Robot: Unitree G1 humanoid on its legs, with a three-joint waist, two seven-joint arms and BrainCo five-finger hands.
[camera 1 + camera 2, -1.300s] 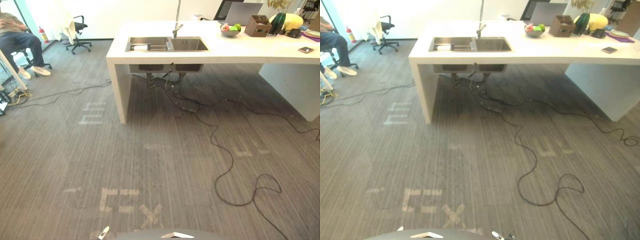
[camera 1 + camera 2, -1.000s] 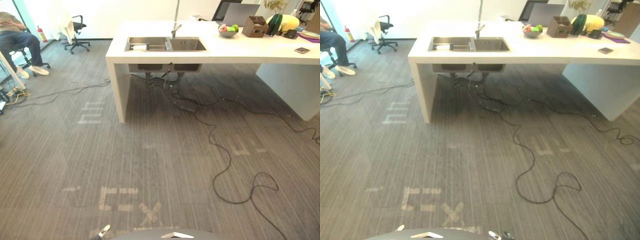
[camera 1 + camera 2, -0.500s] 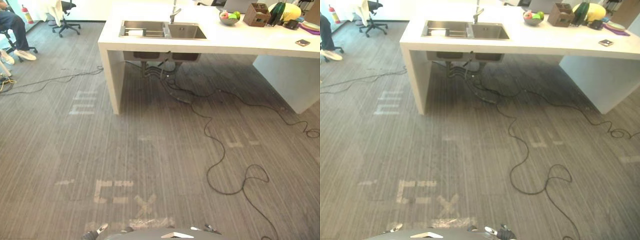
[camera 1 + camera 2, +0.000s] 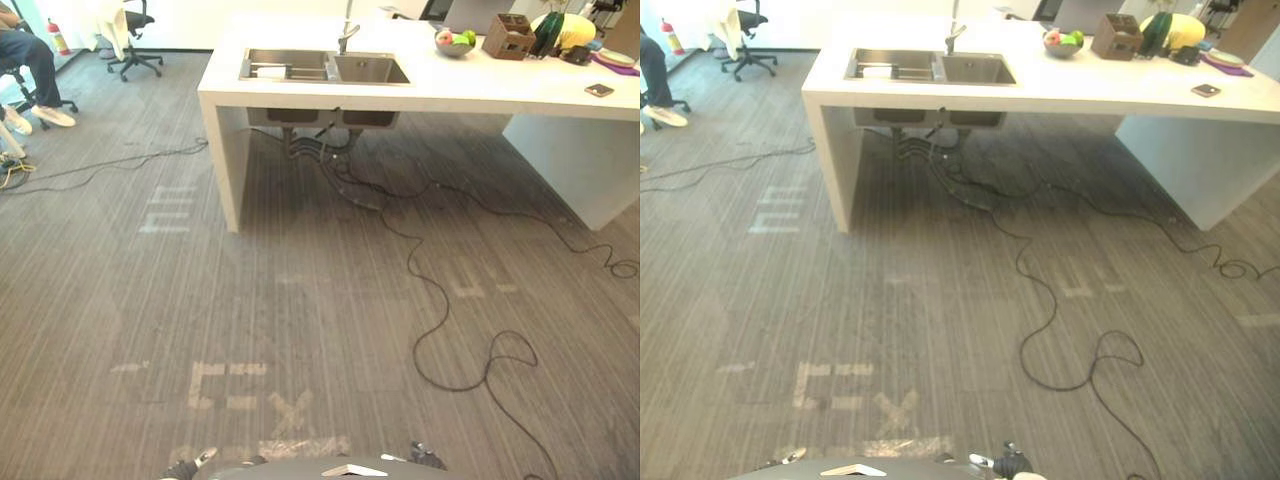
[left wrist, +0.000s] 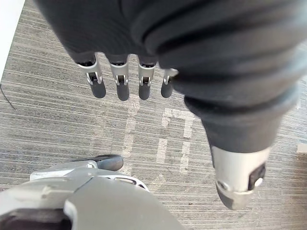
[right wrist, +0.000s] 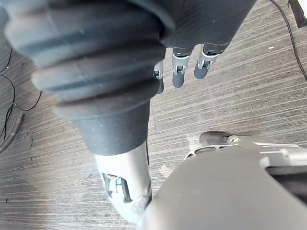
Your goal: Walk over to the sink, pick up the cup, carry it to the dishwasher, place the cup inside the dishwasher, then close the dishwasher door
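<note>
the long white counter point(image 4: 480, 95) runs across the upper part of your head views, and the stainless steel double sink point(image 4: 372, 70) is set into its left end, at upper centre of the frame. a chrome tap point(image 4: 345, 38) stands behind the divider between the basins. a small pale object point(image 4: 268, 70) lies in the left basin; i cannot tell whether it is the cup, so treat the cup's place as unconfirmed.

further right on the counter you see a bowl of red and green fruit point(image 4: 455, 42), a brown wooden box point(image 4: 507, 37), a yellow and dark green rounded object point(image 4: 565, 30) and a small dark flat device point(image 4: 599, 90), each apart from the others. the grey striped carpet point(image 4: 300, 320) takes up the middle and lower frame, with pale tape marks point(image 4: 230, 385) at lower left of centre. in the upper left corner there is a black office chair point(image 4: 135, 35) with a white cloth over it, a red fire extinguisher point(image 4: 58, 38) and a seated person's legs point(image 4: 35, 65).

your left hand point(image 5: 120, 84) hangs over the carpet with fingers straight and slightly apart, the thumb well off to one side, holding nothing. your right hand point(image 6: 177, 72) hangs the same way: fingers loose and straight, thumb apart, nothing in it.
</note>
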